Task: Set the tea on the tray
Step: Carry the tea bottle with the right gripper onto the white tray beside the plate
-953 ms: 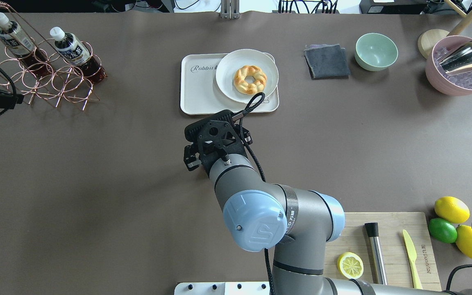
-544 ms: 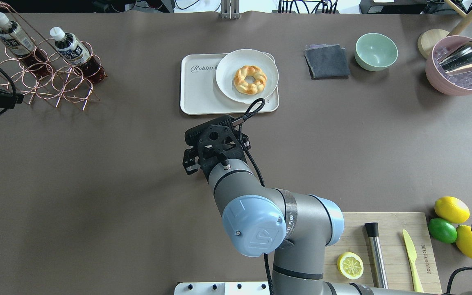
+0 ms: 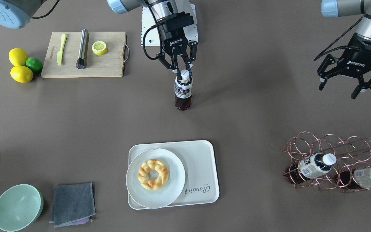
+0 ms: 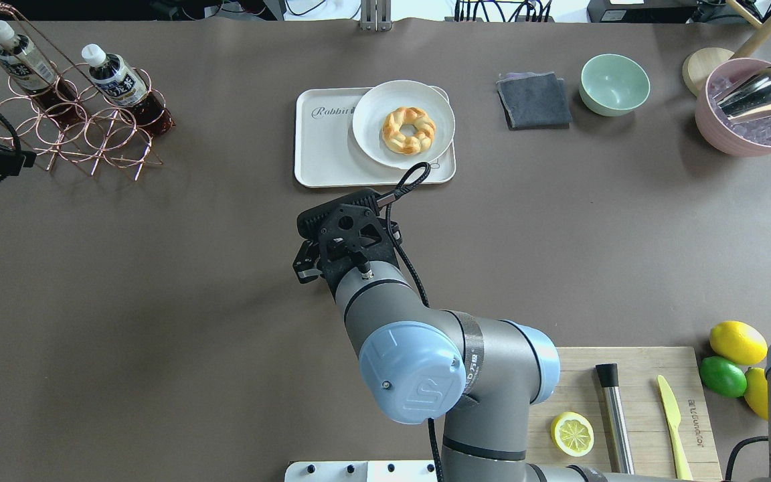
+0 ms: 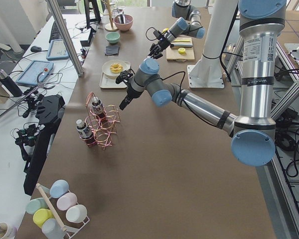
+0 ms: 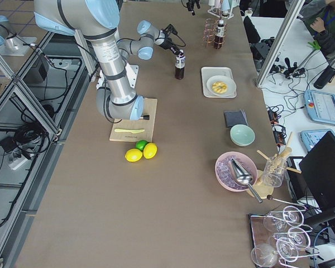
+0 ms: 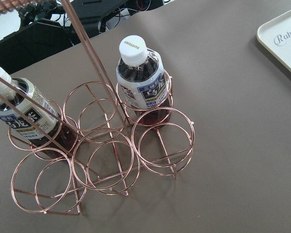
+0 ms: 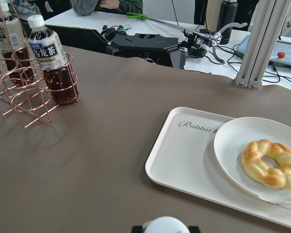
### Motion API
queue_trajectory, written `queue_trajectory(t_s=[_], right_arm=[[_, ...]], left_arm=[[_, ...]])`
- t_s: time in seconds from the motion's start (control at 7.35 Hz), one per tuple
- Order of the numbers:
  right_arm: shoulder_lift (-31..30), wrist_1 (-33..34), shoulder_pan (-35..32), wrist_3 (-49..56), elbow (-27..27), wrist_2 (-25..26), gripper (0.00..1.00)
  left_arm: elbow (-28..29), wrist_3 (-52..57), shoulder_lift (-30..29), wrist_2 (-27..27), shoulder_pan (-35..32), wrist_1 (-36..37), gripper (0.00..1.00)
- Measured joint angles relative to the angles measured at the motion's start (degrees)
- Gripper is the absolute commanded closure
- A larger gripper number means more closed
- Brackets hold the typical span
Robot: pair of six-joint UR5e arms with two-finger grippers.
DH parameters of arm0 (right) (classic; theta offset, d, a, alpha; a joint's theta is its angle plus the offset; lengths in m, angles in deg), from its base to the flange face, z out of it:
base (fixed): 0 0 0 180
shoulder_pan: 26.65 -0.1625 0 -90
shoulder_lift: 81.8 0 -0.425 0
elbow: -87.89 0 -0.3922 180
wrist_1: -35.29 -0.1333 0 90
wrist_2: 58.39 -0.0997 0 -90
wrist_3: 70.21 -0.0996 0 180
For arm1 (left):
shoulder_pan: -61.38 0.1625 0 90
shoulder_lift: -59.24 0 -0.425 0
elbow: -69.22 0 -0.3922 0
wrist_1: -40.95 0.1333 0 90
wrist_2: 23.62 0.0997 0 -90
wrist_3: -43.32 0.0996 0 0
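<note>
The tea (image 3: 183,91), a small bottle of dark liquid with a navy-and-white label, stands upright near the robot's side of the table. My right gripper (image 3: 183,74) comes in at a slant and is shut on its white cap (image 8: 165,225). From overhead the right wrist (image 4: 349,234) hides the bottle. The cream tray (image 4: 325,147) marked "Rabbit" lies a short way beyond, apart from the bottle, and its bare half (image 3: 201,167) faces the rack. My left gripper (image 3: 338,90) hangs open and holds nothing near the copper rack.
A white plate (image 4: 403,124) with a braided bread ring fills the tray's right half. A copper wire rack (image 4: 91,134) at the far left holds two more bottles. A cutting board (image 4: 626,402), lemons, grey cloth (image 4: 534,99), green bowl (image 4: 614,84) and pink bowl sit to the right.
My right arm has drifted slightly left and back toward the robot, away from the tray. The left arm and everything on the table stay where they were.
</note>
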Motion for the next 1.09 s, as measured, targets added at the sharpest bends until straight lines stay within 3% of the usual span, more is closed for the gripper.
queue_trajectory(t_s=[0.27, 0.68, 1.09], right_arm=[[2.14, 0.08, -1.68, -0.10, 0.41, -0.56, 1.00], [6.73, 0.35, -9.65, -0.49, -2.57, -7.20, 1.00], [16.36, -3.65, -17.63, -1.23, -18.72, -13.61, 1.00]], left_arm=[[0.00, 0.04, 0.04, -3.35, -1.86, -0.02, 0.01], [0.78, 0.48, 1.39, -10.46, -7.08, 0.74, 0.00], [3.72, 7.41, 3.30, -15.44, -14.15, 1.00, 0.00]])
